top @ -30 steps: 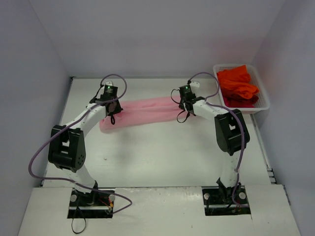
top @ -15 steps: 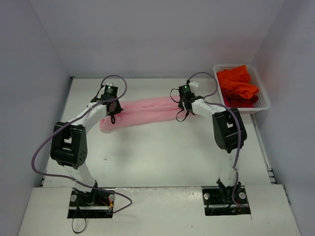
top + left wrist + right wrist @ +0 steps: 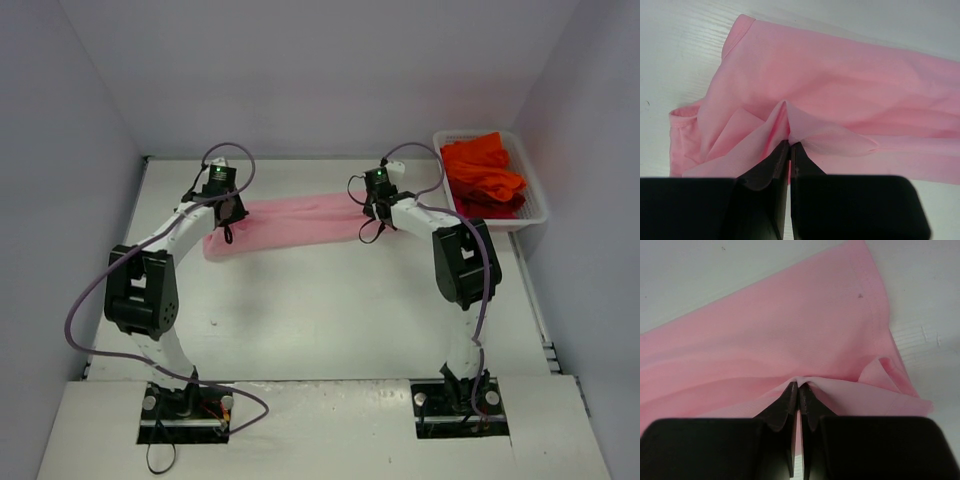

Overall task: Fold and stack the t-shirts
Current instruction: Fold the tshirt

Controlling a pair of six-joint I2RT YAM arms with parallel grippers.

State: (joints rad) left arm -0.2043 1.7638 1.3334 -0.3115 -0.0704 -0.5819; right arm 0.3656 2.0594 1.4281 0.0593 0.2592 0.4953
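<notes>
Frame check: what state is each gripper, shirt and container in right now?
left gripper: shut on a raised fold of the light pink cloth t-shirt
right gripper: shut on its opposite end
light pink cloth t-shirt: long flat band, pinched at both ends
bright orange-red t-shirts: crumpled, unfolded, inside the white plastic mesh basket
white plastic mesh basket: upright, holding them

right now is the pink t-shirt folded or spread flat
Folded: the pink t-shirt forms a narrow doubled band, left gripper and right gripper pinching its ends.
</notes>
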